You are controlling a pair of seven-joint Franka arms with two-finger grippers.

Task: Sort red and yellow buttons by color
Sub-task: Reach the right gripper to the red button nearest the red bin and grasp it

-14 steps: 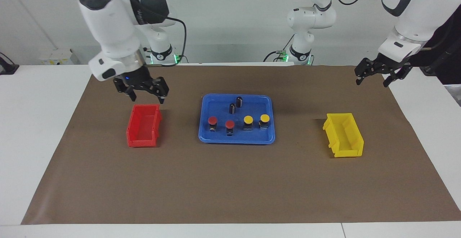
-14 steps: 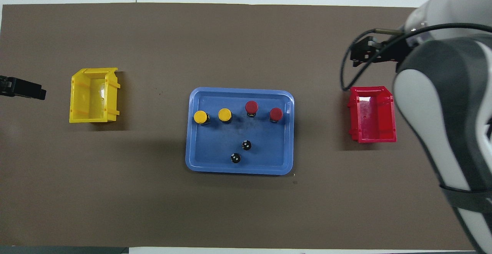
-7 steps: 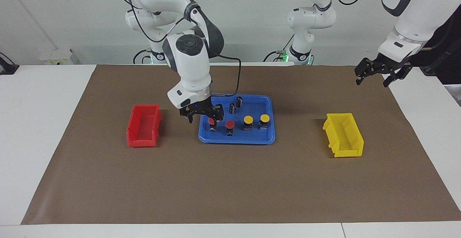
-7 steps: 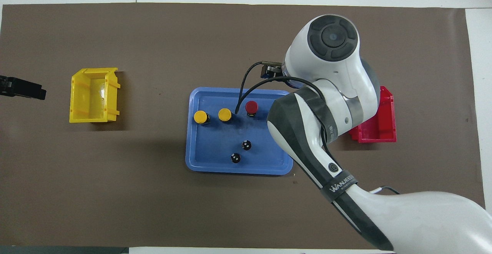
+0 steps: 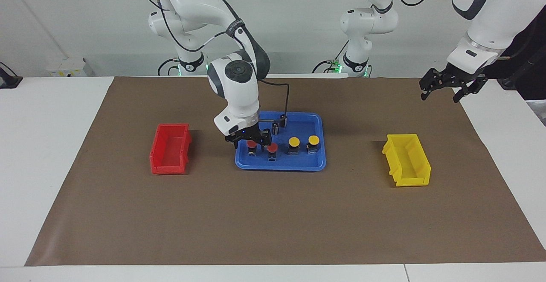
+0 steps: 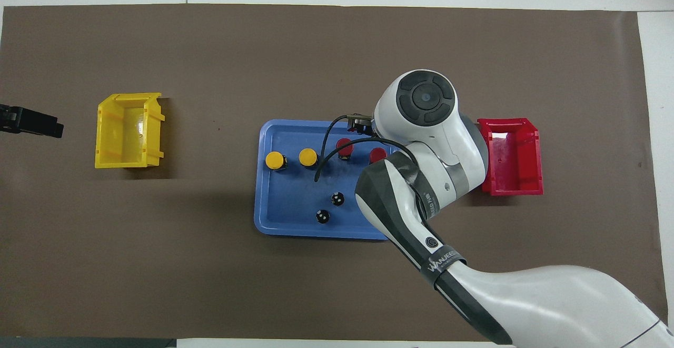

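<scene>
- Presently, right claw (image 5: pixel 252 141) sits low over the blue tray (image 5: pixel 318 162), at the red button nearest the right arm's end (image 5: pixel 252 144). Fingers hang above the cap, apart; no contact can be confirmed from either view.
- Overhead, the right arm covers a small part of that button and most of the claw itself; most of the red cap (image 6: pixel 377 155) shows.
- Second red button (image 5: pixel 272 147) stands just beside the first, toward the tray's middle, upright, free.
- Two yellow buttons follow in the same row: one (image 5: pixel 294 141) beside the second red, the other (image 5: pixel 313 140) toward the left arm's end of the tray. Both upright, untouched.
- All four buttons are in the tray, in the row farther from the robots.
- Two small dark cylinders (image 6: pixel 337 198) (image 6: pixel 323 216) stand in the tray nearer to the robots than the button row, close together, apart from the buttons.
- Red bin (image 5: pixel 170 148) rests on the brown mat toward the right arm's end of the counter (image 5: pixel 51 154), well apart from the tray.
- Yellow bin (image 5: pixel 407 159) rests toward the left arm's end.
- Left claw (image 5: pixel 448 86) hangs in the air over the mat's edge at its own end, fingers apart, holding nothing. Left arm waits.
</scene>
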